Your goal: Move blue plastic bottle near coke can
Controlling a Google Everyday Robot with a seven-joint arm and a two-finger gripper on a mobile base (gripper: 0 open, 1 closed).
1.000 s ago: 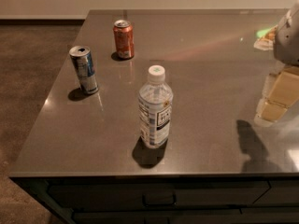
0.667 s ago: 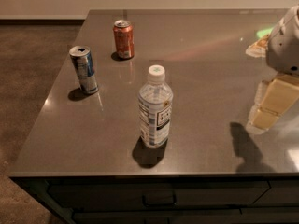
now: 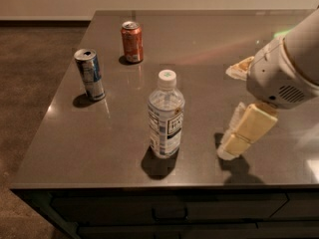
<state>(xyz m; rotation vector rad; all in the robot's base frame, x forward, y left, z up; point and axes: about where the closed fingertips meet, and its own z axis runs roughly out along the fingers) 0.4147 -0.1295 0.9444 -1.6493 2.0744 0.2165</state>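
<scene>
The blue plastic bottle (image 3: 166, 116), clear with a white cap and a white label, stands upright near the front middle of the dark table (image 3: 209, 39). The coke can (image 3: 132, 42), red-orange with a silver top, stands upright at the back left, well apart from the bottle. My gripper (image 3: 227, 150) hangs low over the table to the right of the bottle, about a bottle's width away from it and touching nothing. The white arm housing (image 3: 286, 68) fills the right side above it.
A slim blue-and-silver can (image 3: 90, 74) stands upright at the left, near the table's left edge. A small pale object (image 3: 239, 67) lies at the right, partly behind the arm. The table's front edge (image 3: 159, 185) runs just below the bottle.
My gripper has moved left and down toward the bottle. The bottle and both cans have not moved.
</scene>
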